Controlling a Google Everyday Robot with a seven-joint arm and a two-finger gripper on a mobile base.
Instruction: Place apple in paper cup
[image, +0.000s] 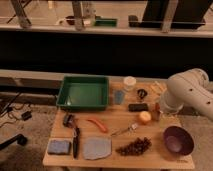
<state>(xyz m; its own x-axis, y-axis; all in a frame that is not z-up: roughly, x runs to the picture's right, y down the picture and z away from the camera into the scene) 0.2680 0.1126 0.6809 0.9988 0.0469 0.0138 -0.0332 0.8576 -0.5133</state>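
Observation:
The apple (145, 117), small, round and yellow-orange, sits on the wooden table (115, 117) right of centre. The paper cup (129, 82), short and cream-white, stands upright at the back of the table, right of the green tray. My gripper (157, 111) hangs from the white arm (187, 92) at the table's right side. It is well above the table, just right of the apple in the picture. I cannot tell whether it touches the apple. The cup is behind and to the left of the gripper.
A green tray (83, 92) fills the back left. A blue-grey cup (118, 96) and a black block (138, 107) lie between apple and paper cup. A purple bowl (178, 139), grapes (134, 146), a fork (127, 130), an orange carrot-like thing (98, 124), a grey cloth (96, 148), a brush (76, 140) and a blue sponge (59, 146) lie in front.

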